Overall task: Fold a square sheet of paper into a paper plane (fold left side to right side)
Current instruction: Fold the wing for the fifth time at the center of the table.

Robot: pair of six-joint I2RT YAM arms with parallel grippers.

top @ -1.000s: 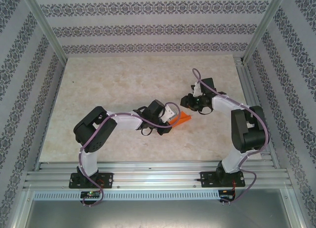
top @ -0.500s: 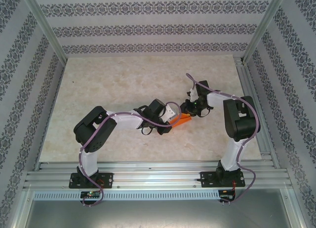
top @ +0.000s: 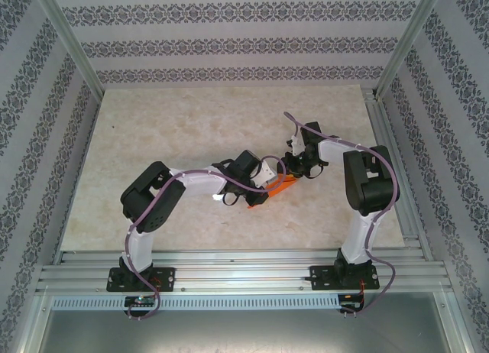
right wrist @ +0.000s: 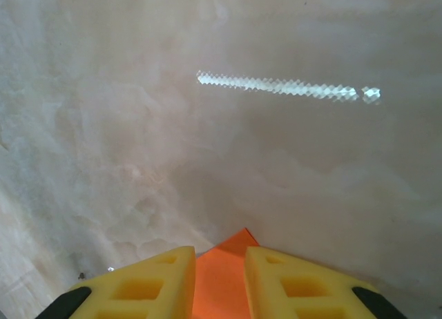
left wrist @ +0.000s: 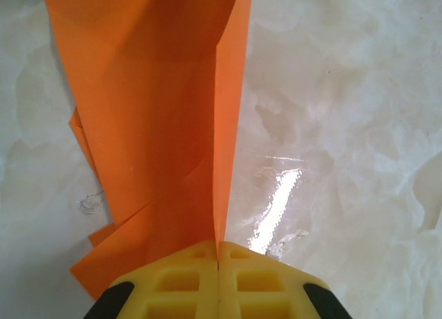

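Two grips differ: left fingers pinch the orange paper tight, right fingers stand parted astride its tip.

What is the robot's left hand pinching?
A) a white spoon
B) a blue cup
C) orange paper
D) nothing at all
C: in the left wrist view, the left gripper has its jaws pressed together, with the edge of the orange paper caught in the seam between them.
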